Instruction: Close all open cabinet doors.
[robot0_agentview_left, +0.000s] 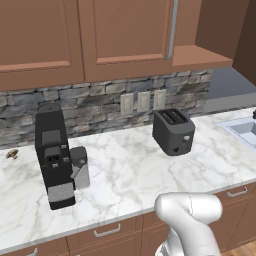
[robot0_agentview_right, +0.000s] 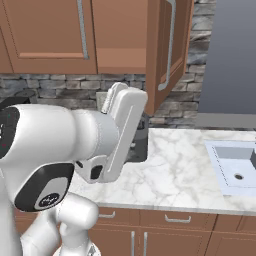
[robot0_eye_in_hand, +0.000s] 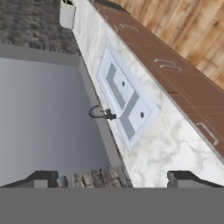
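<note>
Pincer (robot0_eye_in_hand: 112, 177): fingertips spread wide, holding nothing, facing sink (robot0_eye_in_hand: 127, 103) at 12 o'clock. Cabinet door (robot0_agentview_right: 167, 50) ajar, silver bar handle. No legible writing.

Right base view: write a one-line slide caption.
White arm before a marble counter; one upper cabinet door stands open.

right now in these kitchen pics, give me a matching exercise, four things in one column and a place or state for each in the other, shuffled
Things:
1. toaster
2. coffee machine
3. sink
4. cabinet door with the bar handle

Places or states:
A. swung open above the counter
B. set into the marble counter at the right
C. standing at the left of the counter, tall and black
D. mid counter, below the wall outlets

Pairs: 1-D, 2-C, 3-B, 4-A
</note>
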